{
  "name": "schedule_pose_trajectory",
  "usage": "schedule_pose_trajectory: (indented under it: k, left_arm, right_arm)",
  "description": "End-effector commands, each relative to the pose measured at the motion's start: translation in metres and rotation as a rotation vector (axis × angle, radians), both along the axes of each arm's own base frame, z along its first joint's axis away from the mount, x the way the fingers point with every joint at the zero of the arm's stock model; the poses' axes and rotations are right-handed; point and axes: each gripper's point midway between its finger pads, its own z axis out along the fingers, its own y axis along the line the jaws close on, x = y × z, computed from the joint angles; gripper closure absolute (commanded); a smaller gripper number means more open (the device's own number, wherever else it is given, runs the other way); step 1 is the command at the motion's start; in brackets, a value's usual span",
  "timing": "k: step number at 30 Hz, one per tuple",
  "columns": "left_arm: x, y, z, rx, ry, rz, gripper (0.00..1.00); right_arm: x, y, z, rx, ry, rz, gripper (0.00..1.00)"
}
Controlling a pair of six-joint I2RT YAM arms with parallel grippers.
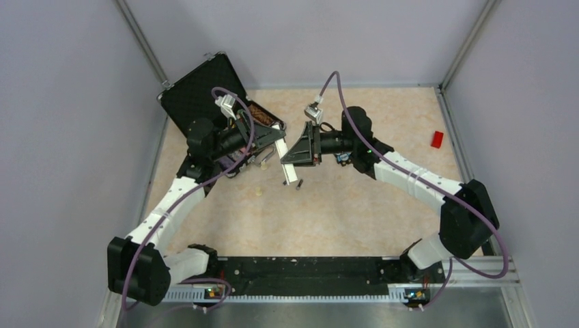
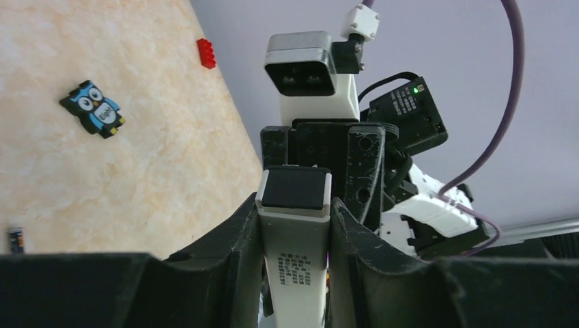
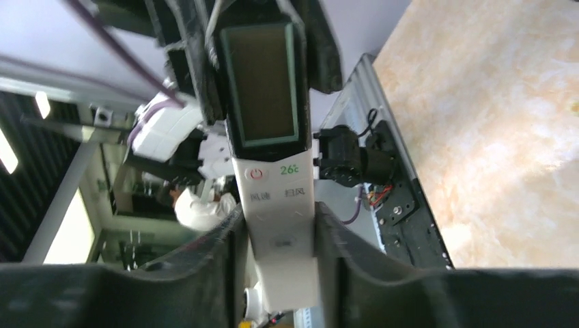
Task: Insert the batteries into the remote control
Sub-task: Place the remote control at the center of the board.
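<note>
The remote control (image 1: 290, 169), a slim white bar, hangs above the table between both grippers. In the left wrist view its back (image 2: 295, 266) with printed text shows, dark end up, and my left gripper (image 2: 295, 219) is shut on its sides. In the right wrist view its front (image 3: 276, 191) shows, with a dark display and a red power button, and my right gripper (image 3: 280, 225) is open around the lower white part. From above, the left gripper (image 1: 275, 140) is at the remote's far end and the right gripper (image 1: 299, 152) nearer its middle. One small dark battery (image 2: 15, 239) lies on the table; likely a second battery (image 1: 298, 184) lies below the remote.
An open black case (image 1: 205, 92) stands at the back left behind the left arm. A red block (image 1: 437, 139) (image 2: 206, 53) lies near the right wall. A blue-and-black owl gadget (image 2: 95, 108) lies on the table. Two small cream bits (image 1: 258, 192) sit left of the remote.
</note>
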Motion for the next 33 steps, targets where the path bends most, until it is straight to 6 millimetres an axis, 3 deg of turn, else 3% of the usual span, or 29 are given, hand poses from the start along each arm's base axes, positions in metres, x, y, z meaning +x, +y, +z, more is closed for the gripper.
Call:
schedule_pose_trajectory:
  k: [1,4,7,11,17,25,33]
  left_arm:
    - [0.007,0.005,-0.014,0.155,-0.030,0.052,1.00]
    - [0.015,0.015,-0.028,0.236,0.047,0.135,1.00]
    - [0.019,0.029,-0.040,0.308,0.116,0.225,1.00]
    - [0.024,0.041,-0.045,0.325,0.170,0.318,1.00]
    - [0.029,0.051,-0.066,0.338,0.279,0.404,1.00]
    - [0.027,0.071,-0.095,0.417,0.377,0.502,1.00]
    - [0.027,0.075,-0.129,0.450,0.467,0.531,1.00]
  right_arm:
    - [0.013,0.004,0.011,-0.035,-0.027,-0.098,0.50]
    - [0.024,0.001,0.000,-0.112,-0.096,-0.179,0.29]
    - [0.030,-0.003,0.002,-0.167,-0.208,-0.262,0.17]
    - [0.036,-0.001,-0.007,-0.265,-0.336,-0.338,0.16]
    - [0.036,0.011,-0.044,-0.479,-0.514,-0.420,0.16]
    - [0.037,0.030,-0.082,-0.640,-0.626,-0.455,0.17]
    - [0.040,0.040,-0.113,-0.731,-0.668,-0.473,0.20]
